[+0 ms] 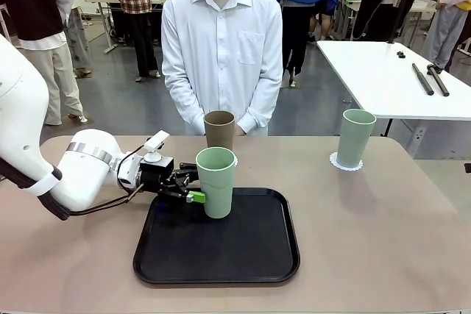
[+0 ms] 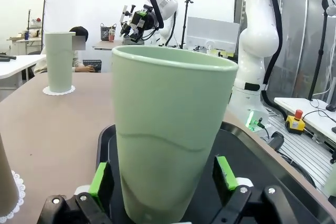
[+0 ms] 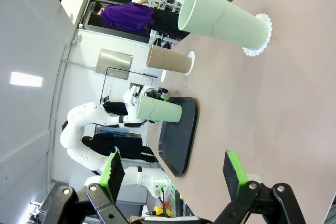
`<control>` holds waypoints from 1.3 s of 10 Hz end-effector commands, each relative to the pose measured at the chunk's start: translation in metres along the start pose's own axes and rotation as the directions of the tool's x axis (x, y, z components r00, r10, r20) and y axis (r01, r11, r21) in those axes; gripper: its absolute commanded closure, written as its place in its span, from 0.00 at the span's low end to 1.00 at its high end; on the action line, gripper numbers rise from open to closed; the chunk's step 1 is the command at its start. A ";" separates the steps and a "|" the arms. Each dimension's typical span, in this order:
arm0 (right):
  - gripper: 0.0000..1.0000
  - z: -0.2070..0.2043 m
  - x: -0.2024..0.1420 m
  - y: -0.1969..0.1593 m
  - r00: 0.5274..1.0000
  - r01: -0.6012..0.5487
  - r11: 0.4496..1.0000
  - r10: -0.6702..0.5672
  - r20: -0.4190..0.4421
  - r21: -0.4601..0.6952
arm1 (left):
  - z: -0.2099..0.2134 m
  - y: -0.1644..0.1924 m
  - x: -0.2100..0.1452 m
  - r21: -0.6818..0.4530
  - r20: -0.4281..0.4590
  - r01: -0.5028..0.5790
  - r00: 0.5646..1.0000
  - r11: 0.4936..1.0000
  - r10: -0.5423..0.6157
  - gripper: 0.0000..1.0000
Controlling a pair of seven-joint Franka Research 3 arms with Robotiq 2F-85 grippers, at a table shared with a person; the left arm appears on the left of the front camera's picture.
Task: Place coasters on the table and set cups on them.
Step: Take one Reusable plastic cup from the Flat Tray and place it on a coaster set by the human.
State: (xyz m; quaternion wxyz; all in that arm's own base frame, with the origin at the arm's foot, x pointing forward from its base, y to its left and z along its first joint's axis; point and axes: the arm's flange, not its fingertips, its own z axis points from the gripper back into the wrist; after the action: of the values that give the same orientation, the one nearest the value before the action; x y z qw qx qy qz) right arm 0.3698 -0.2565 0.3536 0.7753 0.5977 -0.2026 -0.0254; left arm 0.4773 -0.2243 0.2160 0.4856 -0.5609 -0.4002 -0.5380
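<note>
A pale mint cup (image 1: 216, 182) stands upright on the black tray (image 1: 243, 262). My left gripper (image 1: 197, 187) is open, with its green pads (image 2: 98, 179) on either side of the lower half of that cup (image 2: 170, 129). A second mint cup (image 1: 356, 137) stands on a lacy white coaster (image 1: 346, 162) at the far right of the beige table (image 1: 383, 240). The tan cup (image 1: 219, 130) stands at the far edge in front of the person, on a coaster (image 3: 190, 61). My right gripper (image 3: 173, 171) hangs open and empty high above the table.
A person in a white shirt (image 1: 221, 42) stands at the far side, hands down behind the tan cup. A white table with black rods (image 1: 430, 79) stands at the back right. Bare tabletop lies to the right of the tray.
</note>
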 end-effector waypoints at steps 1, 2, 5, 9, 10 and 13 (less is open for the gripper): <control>0.00 0.000 -0.001 0.000 1.000 0.000 1.000 0.000 0.001 0.002 | -0.008 0.008 0.002 -0.009 -0.013 -0.007 1.000 1.000 0.007 0.00; 0.00 0.000 -0.001 0.000 1.000 0.000 1.000 0.000 0.001 0.002 | -0.011 0.010 0.001 -0.013 -0.017 -0.008 1.000 1.000 0.008 0.00; 0.00 0.000 -0.001 0.000 1.000 0.000 1.000 0.000 0.001 0.002 | -0.024 0.013 -0.001 -0.029 -0.026 -0.014 1.000 0.999 0.013 0.00; 0.00 0.000 -0.001 0.000 1.000 0.000 1.000 0.000 0.001 0.002 | -0.040 0.016 -0.001 -0.029 -0.024 -0.003 1.000 1.000 0.003 0.00; 0.00 0.000 -0.001 0.000 1.000 0.000 1.000 0.000 0.001 0.002 | -0.041 0.017 0.000 -0.021 -0.019 0.002 1.000 1.000 -0.003 0.00; 0.00 0.000 -0.001 0.000 1.000 0.000 1.000 0.000 0.001 0.002 | -0.044 0.016 0.001 -0.032 -0.014 0.019 1.000 0.999 -0.020 0.80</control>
State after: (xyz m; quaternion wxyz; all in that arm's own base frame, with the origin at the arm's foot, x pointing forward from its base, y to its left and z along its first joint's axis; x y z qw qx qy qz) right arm 0.3698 -0.2565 0.3536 0.7753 0.5977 -0.2026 -0.0254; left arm 0.4806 -0.2632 0.2126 0.4729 -0.5655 -0.3856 -0.5549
